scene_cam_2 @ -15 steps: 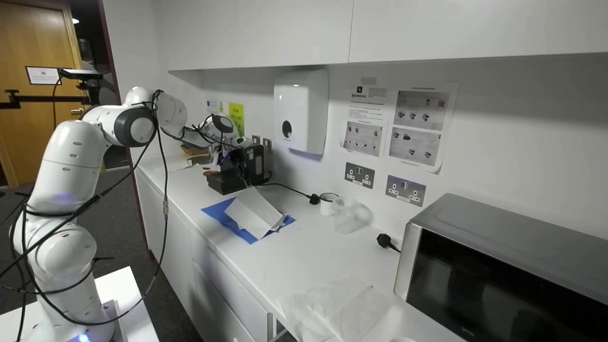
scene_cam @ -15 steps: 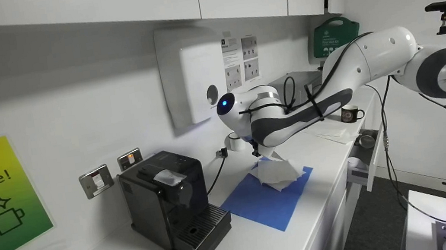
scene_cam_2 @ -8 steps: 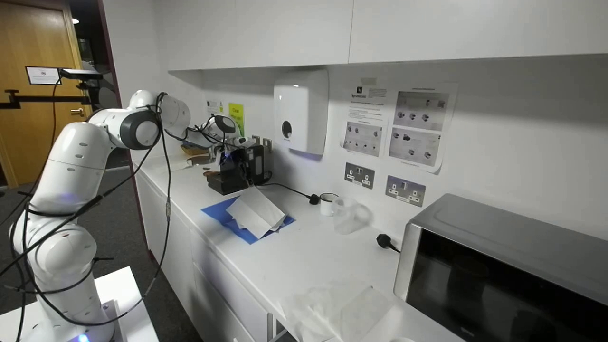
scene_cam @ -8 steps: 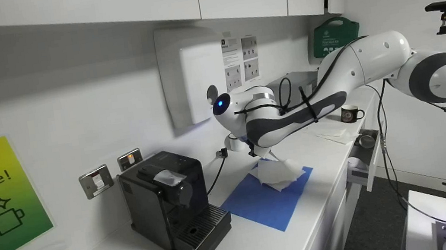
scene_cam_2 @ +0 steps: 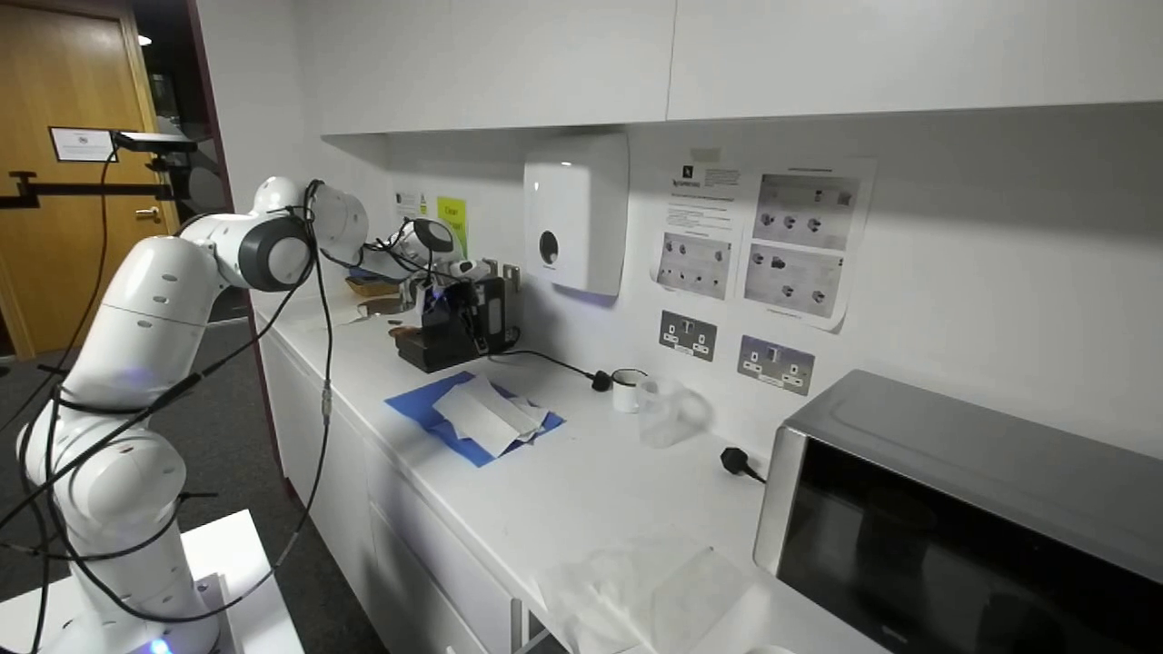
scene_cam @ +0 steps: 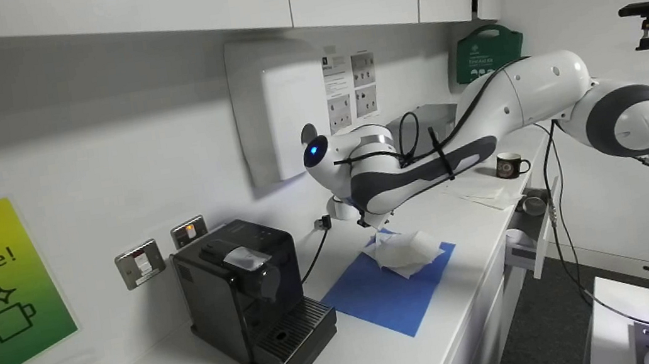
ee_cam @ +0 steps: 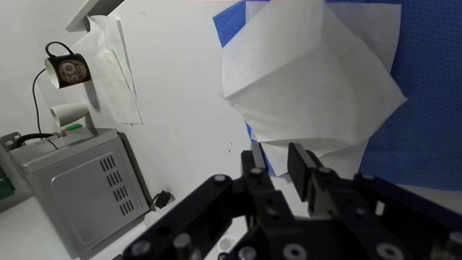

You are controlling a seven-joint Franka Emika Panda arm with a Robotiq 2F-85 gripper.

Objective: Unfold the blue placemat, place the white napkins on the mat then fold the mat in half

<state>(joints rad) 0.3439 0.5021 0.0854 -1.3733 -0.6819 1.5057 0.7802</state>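
Note:
The blue placemat [scene_cam: 377,305] lies unfolded on the white counter, and its fabric [ee_cam: 429,122] fills the right of the wrist view. White napkins [ee_cam: 314,83] sit creased and overlapping on one part of it; they show in both exterior views too, as a white pile [scene_cam_2: 486,413]. My gripper [ee_cam: 276,153] stands partly open above the napkins' near corner, its two fingers apart with nothing gripped between them. Through the gap I see a napkin corner, a strip of blue and bare counter. In the exterior views the fingertips are mostly hidden or too dark to make out.
Beside the mat stands a black coffee machine [scene_cam: 253,306]. A white mug [scene_cam_2: 629,391] and a clear plastic cup [scene_cam_2: 661,413] are near the wall, and a microwave [scene_cam_2: 954,509] is farther along. A white dispenser [scene_cam: 283,111] hangs above. One drawer [scene_cam: 525,255] is pulled out.
The napkin edge that was raised toward my gripper has dropped down onto the pile. The jaws have parted, and the arm has shifted slightly toward the coffee machine.

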